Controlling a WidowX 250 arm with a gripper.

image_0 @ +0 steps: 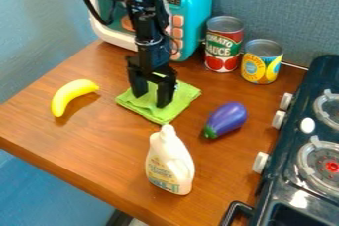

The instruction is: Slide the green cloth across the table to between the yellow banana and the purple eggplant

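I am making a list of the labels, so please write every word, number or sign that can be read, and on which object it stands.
"TOMATO SAUCE": on the red and green can.
Yellow and blue can: lettering too blurred to read.
White bottle: label print too small and blurred to read surely.
Display of the teal toy oven: digits, too blurred to tell which.

And we're live: brown wood bench (pixel 99 143), blue-grey textured wall (pixel 281 14) up behind its far edge, plain blue surface (pixel 46 31) past the L edge in view, dark stove (pixel 290 138) along the R, w/ glints on top.
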